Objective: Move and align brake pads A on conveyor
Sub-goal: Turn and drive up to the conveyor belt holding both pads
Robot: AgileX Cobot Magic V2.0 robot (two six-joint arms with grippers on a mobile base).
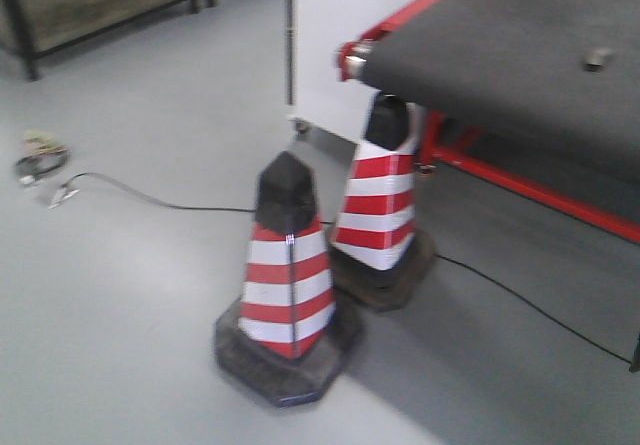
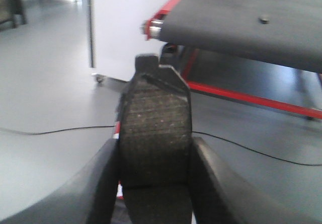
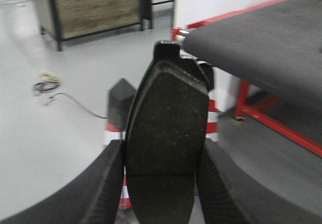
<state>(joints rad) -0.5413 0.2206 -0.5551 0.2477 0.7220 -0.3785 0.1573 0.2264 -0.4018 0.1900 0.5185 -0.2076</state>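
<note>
Dark grey brake pad (image 2: 155, 133) in left hand (image 2: 153, 183), no legible markings.

left gripper (image 2: 155, 183): fingers clamped on pad | right gripper (image 3: 162, 183): fingers clamped on pad

We see two red-and-white striped traffic cones with black tops and bases (image 1: 290, 285) near each other on the grey floor (image 1: 110, 305), a thin black cable (image 1: 150, 201) trailing past them, a wooden-panelled black-framed cabinet (image 3: 95, 10) behind, a white panel (image 1: 350, 5) on castors.
</note>
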